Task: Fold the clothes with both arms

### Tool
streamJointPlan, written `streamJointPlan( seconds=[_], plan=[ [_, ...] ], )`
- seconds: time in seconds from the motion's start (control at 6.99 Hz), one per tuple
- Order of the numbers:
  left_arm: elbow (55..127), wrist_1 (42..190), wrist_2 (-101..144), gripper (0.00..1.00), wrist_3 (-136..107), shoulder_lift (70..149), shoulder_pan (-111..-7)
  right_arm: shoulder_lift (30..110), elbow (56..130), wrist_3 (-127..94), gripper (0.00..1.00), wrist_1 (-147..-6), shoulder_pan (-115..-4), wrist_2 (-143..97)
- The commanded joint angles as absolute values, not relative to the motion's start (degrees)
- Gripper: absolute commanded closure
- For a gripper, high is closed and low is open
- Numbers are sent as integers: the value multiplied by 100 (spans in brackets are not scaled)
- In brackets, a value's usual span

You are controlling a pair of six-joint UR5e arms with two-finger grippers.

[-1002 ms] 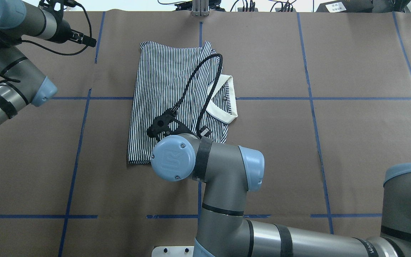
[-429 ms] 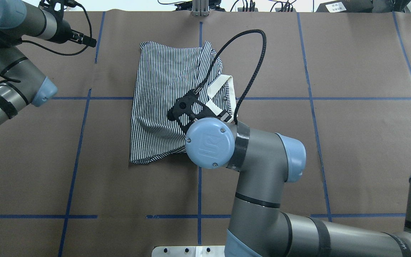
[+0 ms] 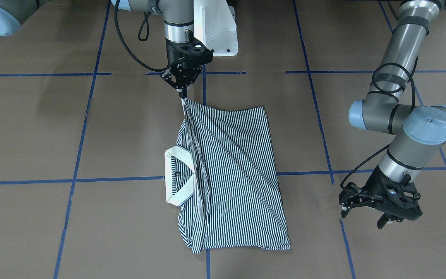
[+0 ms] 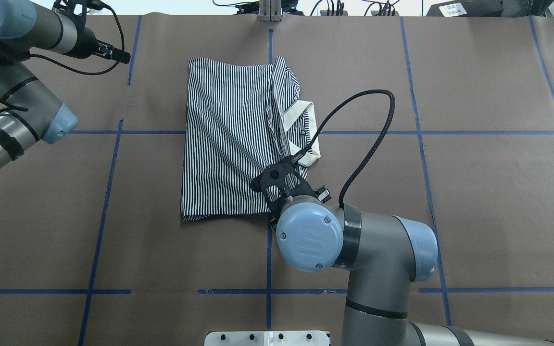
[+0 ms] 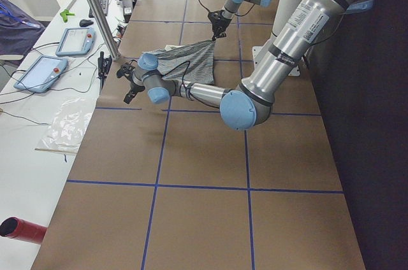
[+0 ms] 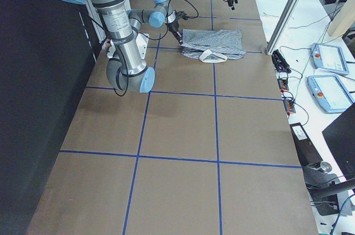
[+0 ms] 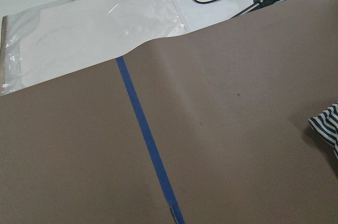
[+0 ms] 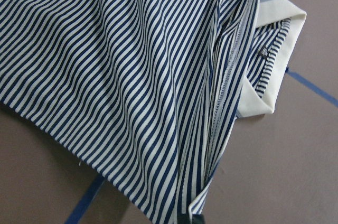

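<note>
The striped polo shirt [image 3: 230,174] lies partly folded in the middle of the table, its cream collar [image 3: 174,178] sticking out at one side. It also shows in the overhead view [image 4: 229,144]. My right gripper [image 3: 183,92] is shut on the shirt's corner nearest the robot and holds it lifted, so the fabric is pulled taut. The right wrist view shows the stripes [image 8: 132,76] and the collar [image 8: 274,34] below it. My left gripper [image 3: 362,217] is open and empty, off to the shirt's side and apart from it. The left wrist view shows only a shirt corner [image 7: 327,123].
Brown paper with blue tape lines [image 4: 99,206] covers the table. The white pedestal base [image 3: 215,27] stands right behind my right gripper. A clear plastic bag [image 7: 90,28] lies past the table's edge near my left gripper. Tablets [image 5: 73,41] and a metal post [image 5: 95,9] stand beyond it.
My right arm has moved to the overhead view's right and back toward the robot, pulling the shirt's near edge along and lifting its corner. The left arm has not moved.
</note>
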State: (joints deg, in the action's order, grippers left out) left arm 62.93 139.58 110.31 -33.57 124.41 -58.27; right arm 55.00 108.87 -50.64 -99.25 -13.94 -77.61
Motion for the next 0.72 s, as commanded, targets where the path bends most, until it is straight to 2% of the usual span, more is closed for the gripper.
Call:
streamJointPlan(
  seconds=[0.0, 0.14, 0.57],
  plan=[
    [6293, 13957, 11030, 0, -3357, 12454, -5827, 5599, 10898, -6028, 40, -9888, -1134, -7664],
    [6293, 13966, 11030, 0, -3357, 12454, -5827, 5607, 10898, -6395, 0, -9583, -1186, -7655],
    [6302, 13966, 11309, 0, -3357, 12454, -5827, 5546, 10846, -6538, 0, -9037, -2272, -8632]
  ],
)
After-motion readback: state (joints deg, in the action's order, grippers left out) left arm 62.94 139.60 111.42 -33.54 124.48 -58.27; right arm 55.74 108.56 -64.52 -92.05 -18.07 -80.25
